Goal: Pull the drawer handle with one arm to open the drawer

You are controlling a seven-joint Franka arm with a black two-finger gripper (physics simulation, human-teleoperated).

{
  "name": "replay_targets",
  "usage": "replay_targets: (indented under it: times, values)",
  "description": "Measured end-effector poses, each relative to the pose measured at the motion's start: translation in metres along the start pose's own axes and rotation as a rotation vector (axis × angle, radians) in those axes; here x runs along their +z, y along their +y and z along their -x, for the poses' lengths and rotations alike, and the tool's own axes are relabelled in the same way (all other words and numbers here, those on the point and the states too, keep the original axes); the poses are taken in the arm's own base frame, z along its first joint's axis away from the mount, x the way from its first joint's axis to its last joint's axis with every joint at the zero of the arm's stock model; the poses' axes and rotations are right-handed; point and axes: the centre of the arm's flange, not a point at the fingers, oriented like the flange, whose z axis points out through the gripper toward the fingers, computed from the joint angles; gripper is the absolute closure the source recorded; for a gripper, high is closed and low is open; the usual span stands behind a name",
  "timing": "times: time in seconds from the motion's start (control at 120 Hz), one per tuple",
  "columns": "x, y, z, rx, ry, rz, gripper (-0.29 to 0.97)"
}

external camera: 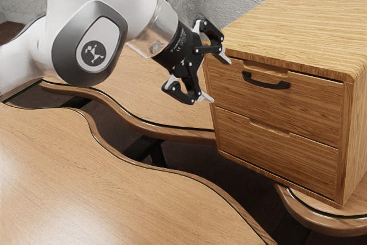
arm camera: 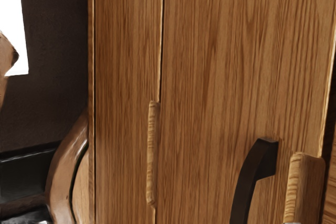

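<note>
A wooden cabinet [external camera: 298, 27] with two drawers stands on a round wooden stand at the exterior view's right. The upper drawer [external camera: 275, 101] carries a black bar handle [external camera: 265, 81]; its front sits flush with the cabinet. My black gripper [external camera: 213, 77] is open, fingers spread wide, just off the cabinet's front left edge and level with the upper drawer. The handle lies farther toward the exterior view's right, apart from the fingers. In the wrist view the upper drawer front [arm camera: 236, 77] is close ahead, with the black handle [arm camera: 252, 182] beside a wooden lip.
The lower drawer [external camera: 275, 147] has a wooden grip [external camera: 269, 128], also seen as a wooden grip [arm camera: 152, 150] in the wrist view. A curved wooden table [external camera: 86, 187] fills the foreground, with a dark gap [external camera: 143, 147] between it and the farther table top.
</note>
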Motion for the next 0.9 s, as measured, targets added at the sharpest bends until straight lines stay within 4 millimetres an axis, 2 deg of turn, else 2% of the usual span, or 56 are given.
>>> replay_targets:
  times: [0.175,0.342,0.542,0.9]
  values:
    - [0.018,-0.003,-0.003,-0.005,-0.005,-0.017,0.09]
    - [0.032,-0.006,0.007,0.042,-0.015,-0.036,0.07]
    - [0.053,0.001,0.000,0.052,-0.019,-0.029,0.09]
    - [0.059,0.012,-0.006,0.058,-0.029,0.030,0.13]
